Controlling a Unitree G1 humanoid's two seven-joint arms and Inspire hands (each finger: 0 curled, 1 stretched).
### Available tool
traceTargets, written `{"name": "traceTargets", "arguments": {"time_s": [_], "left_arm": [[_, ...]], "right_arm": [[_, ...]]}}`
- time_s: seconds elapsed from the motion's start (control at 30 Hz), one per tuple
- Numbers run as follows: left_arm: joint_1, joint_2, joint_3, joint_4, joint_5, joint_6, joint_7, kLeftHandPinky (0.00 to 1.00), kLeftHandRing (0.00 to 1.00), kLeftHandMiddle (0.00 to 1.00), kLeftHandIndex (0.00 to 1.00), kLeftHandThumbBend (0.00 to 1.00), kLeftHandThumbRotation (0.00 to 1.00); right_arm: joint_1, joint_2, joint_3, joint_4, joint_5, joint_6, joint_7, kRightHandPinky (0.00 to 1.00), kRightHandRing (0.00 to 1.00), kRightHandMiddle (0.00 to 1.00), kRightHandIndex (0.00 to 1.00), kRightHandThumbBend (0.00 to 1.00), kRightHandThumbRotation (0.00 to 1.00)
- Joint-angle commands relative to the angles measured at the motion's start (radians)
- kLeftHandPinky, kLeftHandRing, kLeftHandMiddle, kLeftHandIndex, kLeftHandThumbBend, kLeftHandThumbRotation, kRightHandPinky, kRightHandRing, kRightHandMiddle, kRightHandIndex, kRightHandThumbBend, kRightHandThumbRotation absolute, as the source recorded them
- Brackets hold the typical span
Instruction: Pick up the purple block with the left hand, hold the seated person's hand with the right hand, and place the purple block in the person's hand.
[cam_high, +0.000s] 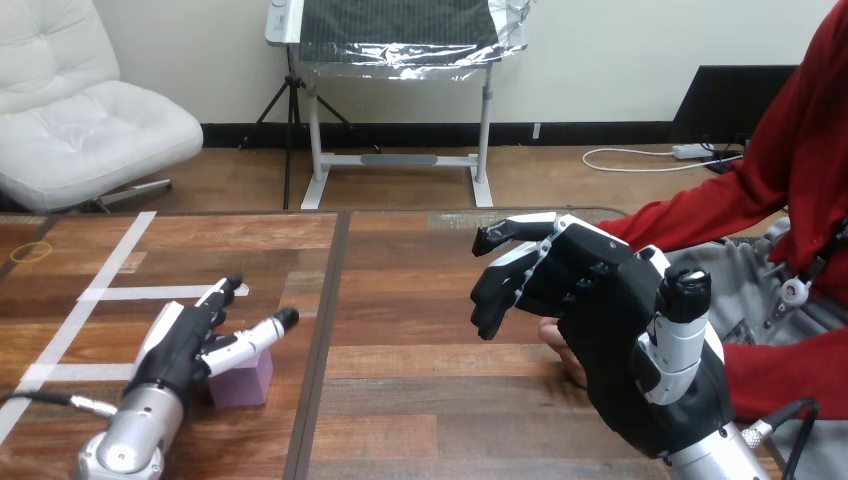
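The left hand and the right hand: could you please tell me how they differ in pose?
The left hand is low over the table, fingers straight, by the block; the right hand is raised, before the person's hand. Both are black and white.

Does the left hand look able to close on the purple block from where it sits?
Probably yes: the left hand is right beside the purple block, its thumb reaching over the block's top and its fingers straight, with nothing between them.

Wooden table (430, 400), white tape lines (130, 293)
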Motion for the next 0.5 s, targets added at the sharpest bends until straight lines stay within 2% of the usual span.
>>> {"name": "traceTargets", "arguments": {"time_s": [0.0,0.2,0.47], "left_arm": [[-0.040,0.074,-0.030,-0.032,0.070,0.040,0.032,0.81,0.90,0.93,0.91,0.71,0.30],[-0.043,0.103,-0.035,-0.054,0.105,0.089,0.028,0.83,0.89,0.92,0.90,0.74,0.23],[-0.047,0.139,-0.029,-0.078,0.105,0.131,-0.016,0.96,0.95,0.95,0.93,0.75,0.19]], "right_arm": [[-0.060,0.011,-0.008,-0.006,0.005,-0.021,0.000,0.37,0.46,0.52,0.63,0.92,1.00],[-0.062,0.013,-0.008,-0.003,0.009,-0.021,0.003,0.37,0.46,0.52,0.63,0.92,1.00],[-0.065,0.008,-0.005,-0.006,0.012,-0.009,0.005,0.37,0.46,0.52,0.63,0.93,1.00]]}}
